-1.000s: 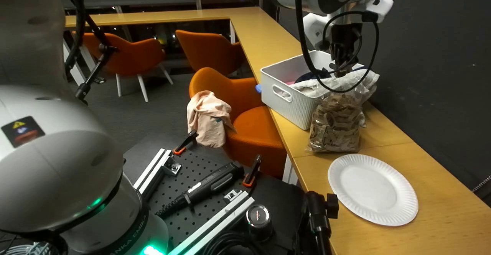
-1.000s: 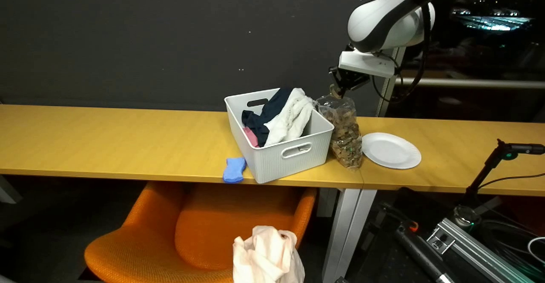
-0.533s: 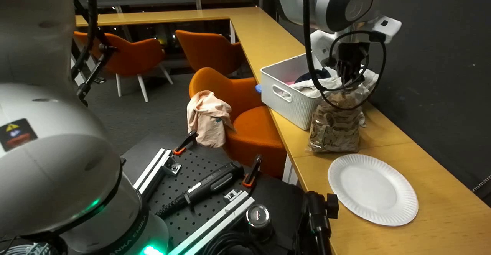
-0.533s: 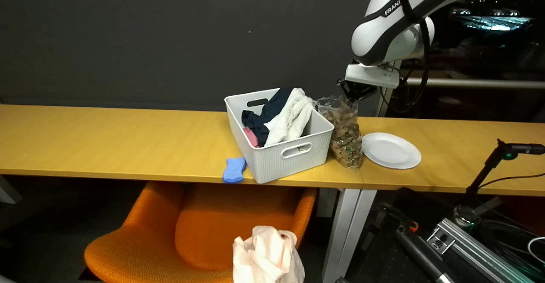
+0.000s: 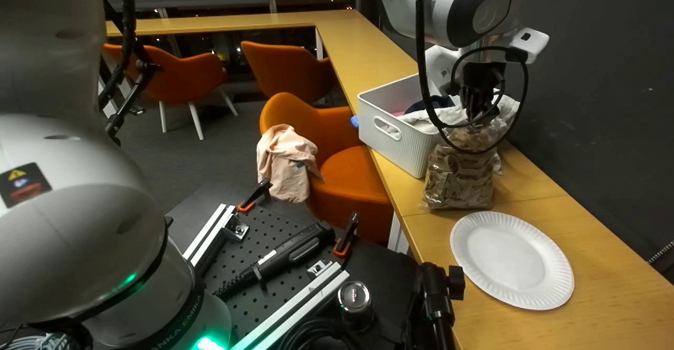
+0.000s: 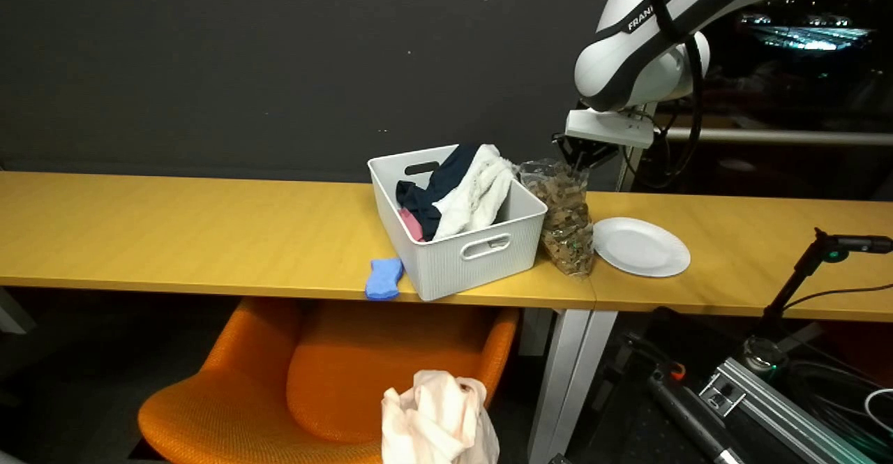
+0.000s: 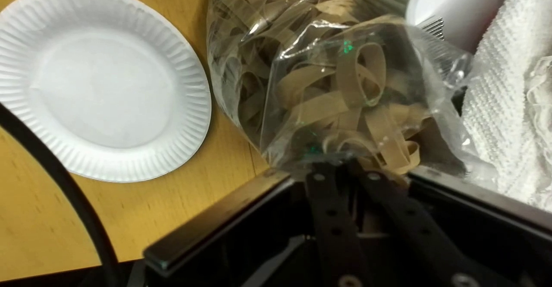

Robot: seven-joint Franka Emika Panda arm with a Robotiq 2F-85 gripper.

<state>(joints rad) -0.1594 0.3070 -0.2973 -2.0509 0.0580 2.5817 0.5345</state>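
Gripper (image 5: 471, 117): in an exterior view, lower than one second ago. It then hung above the bag (image 5: 459, 179) with something tan at its tips; the tips now stand at the bag's top. Shift over the last half second: slight.
Bag position: standing on the table (image 5: 621, 313), just beside the box (image 5: 410, 152), with the plate (image 5: 511, 260) near; unchanged.
Box contents: in an exterior view, navy cloth (image 6: 450, 171) and white cloth (image 6: 474, 206); unchanged. A blue cloth (image 6: 384, 279) lies just beside the box.
Fingers (image 7: 323, 196): in the wrist view, narrow gap. The tips run in at the bag's clear plastic; cannot tell whether they still grip anything.
Tan bands (image 7: 325, 105): inside the bag, loose loops close to the fingertips.
Work at the bag top: judged as handling of bands. They are being let go, not taken up: the fingers are opening.
Move away from the bag top: would call for a check that no plastic is caught between the fingers, then a straight lift.
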